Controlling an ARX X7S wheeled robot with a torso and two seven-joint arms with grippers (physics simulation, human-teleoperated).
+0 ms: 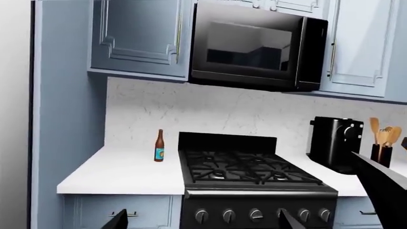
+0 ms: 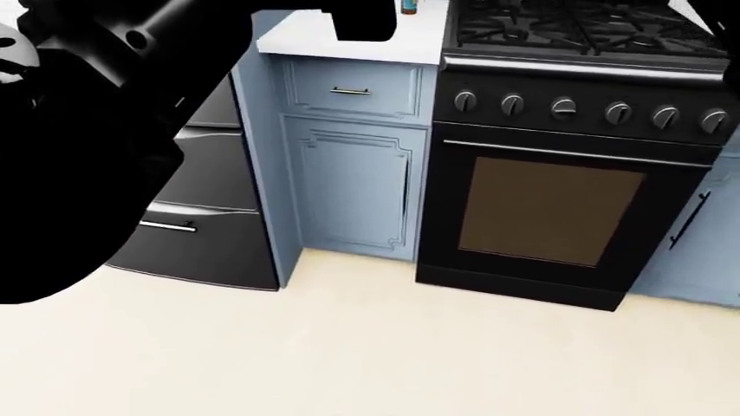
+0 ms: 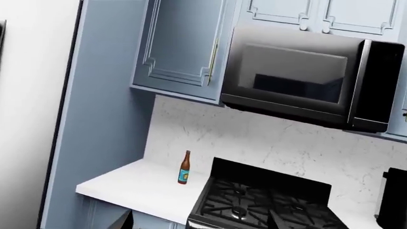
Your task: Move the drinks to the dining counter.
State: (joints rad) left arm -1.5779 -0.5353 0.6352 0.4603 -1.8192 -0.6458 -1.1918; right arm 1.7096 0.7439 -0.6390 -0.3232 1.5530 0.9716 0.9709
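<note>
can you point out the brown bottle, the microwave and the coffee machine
brown bottle (image 1: 159, 146): left wrist view, on its body just above the blue label
microwave (image 1: 254, 45): left wrist view, on the dark door glass
coffee machine (image 1: 335, 143): left wrist view, on its black front

The left arm (image 2: 104, 147) is rendered as a bulky, glossy black mass of rounded housings, with a pale grey round fitting near the fridge (image 2: 197, 234). Black, flat, tapered finger tips (image 1: 117, 220) are seen below the stove (image 1: 254, 191) knobs.
</note>
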